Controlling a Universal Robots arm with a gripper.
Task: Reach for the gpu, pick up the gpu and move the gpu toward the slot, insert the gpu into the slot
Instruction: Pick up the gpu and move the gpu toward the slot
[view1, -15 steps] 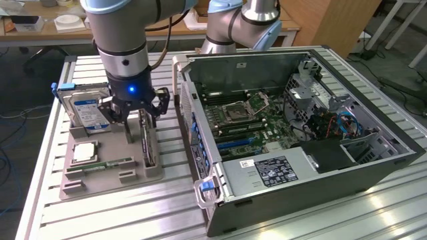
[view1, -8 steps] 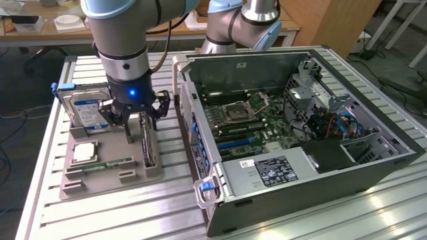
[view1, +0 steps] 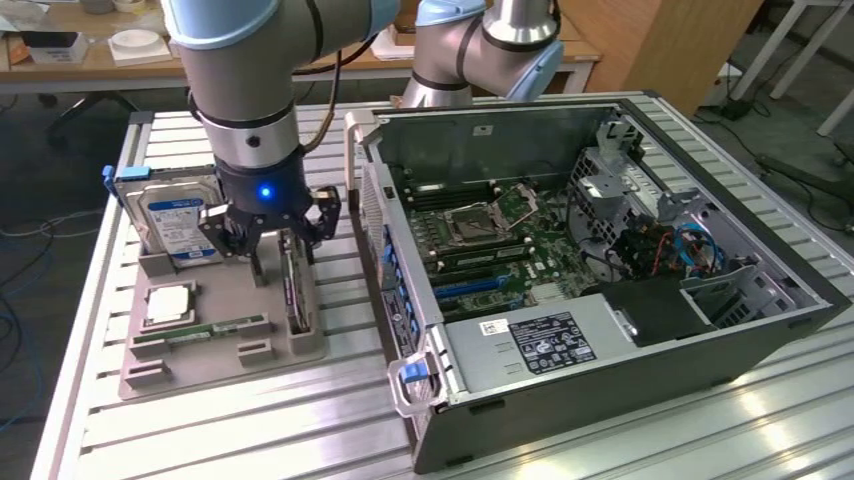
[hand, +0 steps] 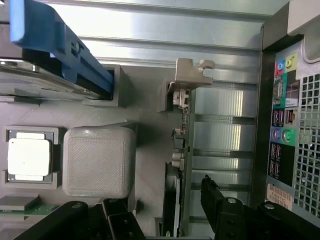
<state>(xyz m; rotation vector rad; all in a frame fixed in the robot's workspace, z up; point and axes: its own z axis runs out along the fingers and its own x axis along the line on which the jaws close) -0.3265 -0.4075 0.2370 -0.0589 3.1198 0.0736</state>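
Between the wide-open jaws of the gripper (view1: 274, 250) (hand: 167, 212), the gpu (view1: 296, 295) (hand: 180, 145) stands on edge in the grey tray (view1: 227, 355), a finger on each side, with the hard drive (view1: 174, 215) upright toward the exterior view's left and the open computer case (view1: 747, 330) to its right.
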